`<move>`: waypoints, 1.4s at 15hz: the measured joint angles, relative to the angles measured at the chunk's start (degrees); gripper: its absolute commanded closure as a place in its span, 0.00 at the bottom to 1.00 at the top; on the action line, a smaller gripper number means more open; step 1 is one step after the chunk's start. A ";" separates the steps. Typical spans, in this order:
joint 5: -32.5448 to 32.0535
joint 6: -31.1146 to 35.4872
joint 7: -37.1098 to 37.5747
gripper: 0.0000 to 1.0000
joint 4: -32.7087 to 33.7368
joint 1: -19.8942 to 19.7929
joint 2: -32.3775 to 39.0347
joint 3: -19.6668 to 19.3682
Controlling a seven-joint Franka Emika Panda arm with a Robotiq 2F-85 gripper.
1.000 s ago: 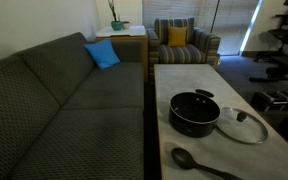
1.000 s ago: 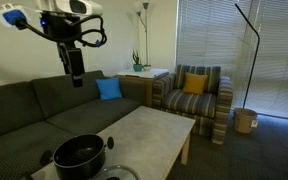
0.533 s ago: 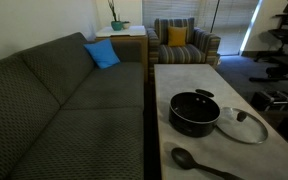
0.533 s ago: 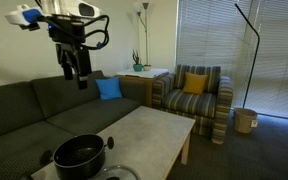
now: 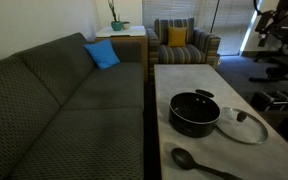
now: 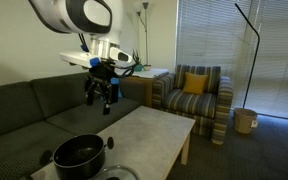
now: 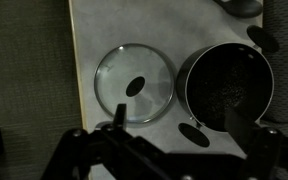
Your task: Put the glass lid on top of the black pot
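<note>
The black pot (image 5: 194, 112) stands on the pale table, with the glass lid (image 5: 242, 125) lying flat on the table just beside it. In the wrist view the lid (image 7: 134, 85) is on the left and the pot (image 7: 227, 88) on the right, nearly touching. In an exterior view the pot (image 6: 81, 155) is at the bottom and only the lid's edge (image 6: 120, 173) shows. My gripper (image 6: 101, 97) hangs open and empty, high above the table's lid side. In the wrist view the gripper (image 7: 181, 128) frames the gap between lid and pot.
A black long-handled spoon (image 5: 199, 162) lies near the table's (image 5: 184, 78) front edge. A dark sofa (image 5: 64, 110) with a blue cushion (image 5: 102, 54) runs along the table. A striped armchair (image 5: 182, 42) stands at the far end.
The arm has swung down and across from higher up towards the table. The pot, lid and spoon have not moved.
</note>
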 measured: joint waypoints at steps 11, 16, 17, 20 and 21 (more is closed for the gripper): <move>-0.01 -9.60 -0.25 0.00 16.08 -0.29 14.48 1.78; 0.49 -9.61 1.14 0.00 20.67 -1.08 19.41 1.76; 0.78 -9.69 1.31 0.00 22.56 -1.62 21.48 1.77; 1.71 -11.16 1.47 0.00 29.34 -3.78 28.49 1.82; 1.92 -12.40 1.47 0.00 32.01 -4.54 30.97 1.86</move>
